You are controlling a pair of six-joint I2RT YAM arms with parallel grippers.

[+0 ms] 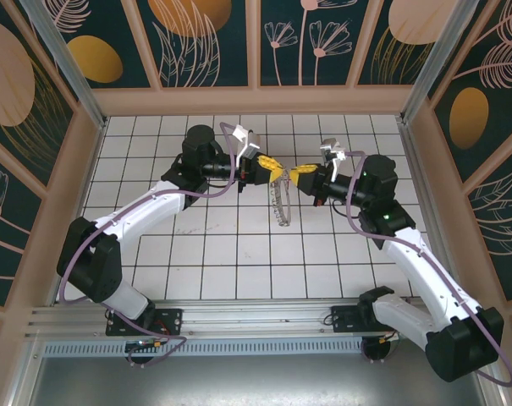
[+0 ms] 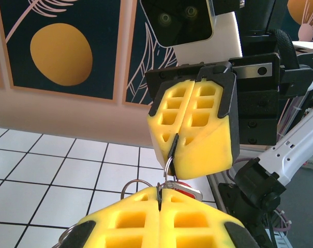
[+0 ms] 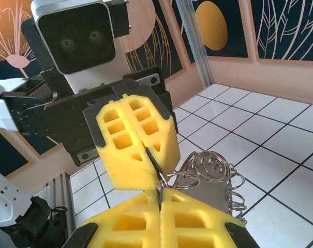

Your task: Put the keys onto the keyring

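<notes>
Keyring [image 2: 169, 164] hangs pinched between the left gripper [image 1: 275, 173] and right gripper [image 1: 301, 178], both clamped on it tip to tip; an uneven pull could slip it, dropping the keys [image 1: 281, 210].

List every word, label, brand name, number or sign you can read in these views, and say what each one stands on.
None: no legible text anywhere.
The left gripper, right gripper, keyring, camera housing and tiled table show no writing.
The wall panels bear only plant and circle patterns.
</notes>
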